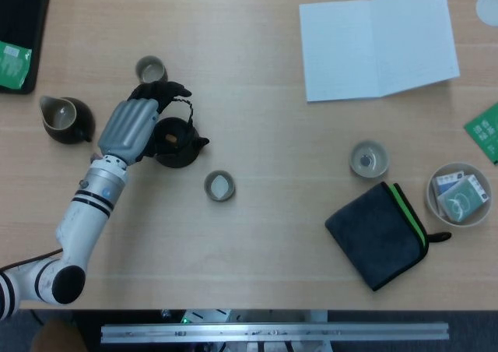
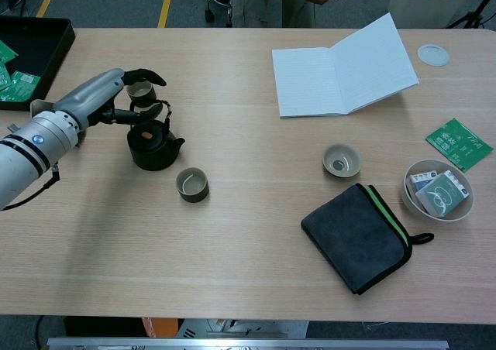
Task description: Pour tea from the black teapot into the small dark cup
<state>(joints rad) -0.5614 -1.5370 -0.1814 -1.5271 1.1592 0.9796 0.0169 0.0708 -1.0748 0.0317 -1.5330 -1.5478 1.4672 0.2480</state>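
- The left hand (image 1: 131, 128) (image 2: 99, 100) hovers over the handle side of the black teapot (image 1: 176, 141) (image 2: 156, 146), fingers spread apart and closed on nothing; the fingertips reach past the pot toward the far side of the table
- In the chest view the thumb lies close to the wire handle standing up over the pot, though whether it touches cannot be told
- The teapot stands upright on the wooden table (image 1: 257, 72) (image 2: 232, 257), spout pointing right, past the small dark cup (image 1: 220, 186) (image 2: 191, 184)
- That cup sits just beside the pot on the spout side (a short gap of bare wood between them), upright, with a pale inside
- A second cup (image 1: 150, 71) (image 2: 141, 92) stands just beyond the fingertips, and a dark pitcher (image 1: 65, 119) rests to the left of the hand's wrist
- Well apart to the right: a third cup (image 1: 368, 159) (image 2: 342, 161), a folded dark cloth (image 1: 378, 234) (image 2: 357, 235) with a green edge, a bowl (image 1: 440, 190) (image 2: 419, 169) holding packets, and an open notebook (image 1: 378, 42) (image 2: 342, 67)
- The right hand is outside both views
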